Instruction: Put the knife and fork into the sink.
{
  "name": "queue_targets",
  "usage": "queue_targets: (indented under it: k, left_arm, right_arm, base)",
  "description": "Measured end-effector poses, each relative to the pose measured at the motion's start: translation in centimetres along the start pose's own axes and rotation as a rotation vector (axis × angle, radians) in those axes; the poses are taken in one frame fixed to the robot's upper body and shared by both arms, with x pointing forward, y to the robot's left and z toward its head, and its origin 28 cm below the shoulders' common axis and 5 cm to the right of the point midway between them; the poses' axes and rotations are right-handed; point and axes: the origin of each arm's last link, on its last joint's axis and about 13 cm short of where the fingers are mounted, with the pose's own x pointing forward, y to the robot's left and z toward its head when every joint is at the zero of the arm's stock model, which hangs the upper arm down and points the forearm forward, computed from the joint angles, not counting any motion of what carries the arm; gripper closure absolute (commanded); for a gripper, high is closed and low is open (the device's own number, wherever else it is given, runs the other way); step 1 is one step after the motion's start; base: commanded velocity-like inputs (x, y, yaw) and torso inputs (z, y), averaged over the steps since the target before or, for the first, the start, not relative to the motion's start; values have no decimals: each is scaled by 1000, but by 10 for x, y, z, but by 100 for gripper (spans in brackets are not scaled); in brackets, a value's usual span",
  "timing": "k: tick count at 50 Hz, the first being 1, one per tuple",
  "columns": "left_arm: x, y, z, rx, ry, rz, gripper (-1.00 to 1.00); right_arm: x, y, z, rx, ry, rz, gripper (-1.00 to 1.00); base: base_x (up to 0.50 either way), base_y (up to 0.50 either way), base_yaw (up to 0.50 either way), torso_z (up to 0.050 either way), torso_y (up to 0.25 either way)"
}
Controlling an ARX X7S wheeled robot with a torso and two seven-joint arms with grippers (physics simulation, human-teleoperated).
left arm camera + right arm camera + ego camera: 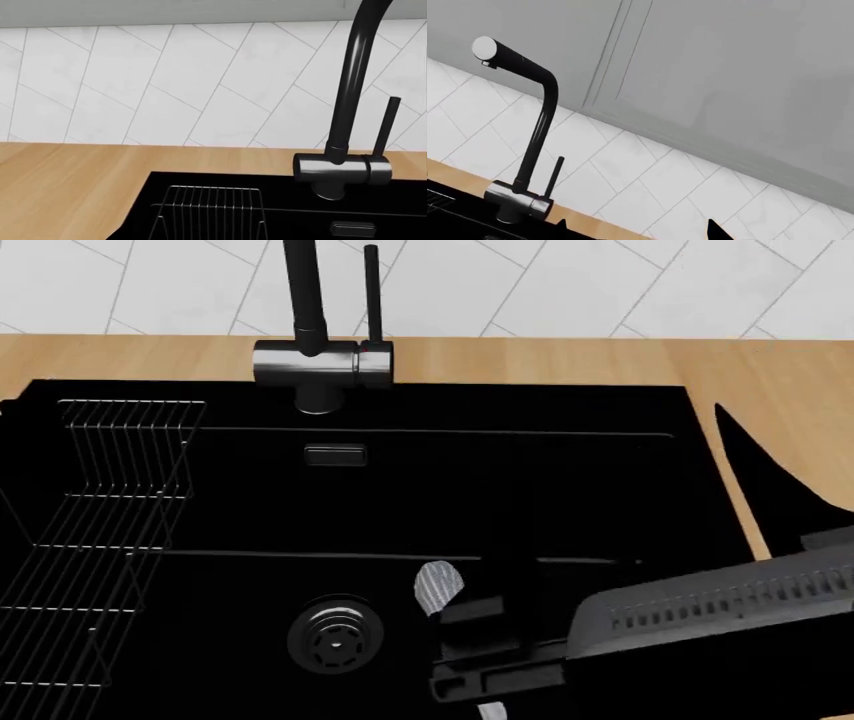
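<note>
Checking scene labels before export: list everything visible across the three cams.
sink: one, matte black, fills the middle of the head view
faucet: one, black neck on chrome base, at the sink's back rim
wire rack: one, dark wire, left side of the sink
drain: one, round metal, basin floor
overflow slot: one, dark, basin's back wall
countertop: one, light wood, around the sink
tile wall: white, behind the countertop
grey panel: grey, above the tiles
black pointed shape: one, right of the sink; possibly the knife, cannot tell
silver piece: one, ribbed, at the right claw; identity unclear
right arm: black-grey, over the basin
right claw: black, grip unreadable
left claw: not in view
</note>
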Motion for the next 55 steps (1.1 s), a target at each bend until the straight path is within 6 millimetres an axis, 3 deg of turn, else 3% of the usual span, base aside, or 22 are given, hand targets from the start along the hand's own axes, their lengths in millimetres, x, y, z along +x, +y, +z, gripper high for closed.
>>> queue_targets:
  k: [21,55]
  left_arm:
    - [-8,0,1,5,-26,1,-100]
    - [-20,-6,0,2,-36,-34,-100]
  right_arm:
    - [-13,1,-6,68,-68,-69,-100]
    - [-18,-4,-5,98,-87,-124,-100]
  base:
    - [0,10,0,0,0]
    - [-36,361,0,0,0]
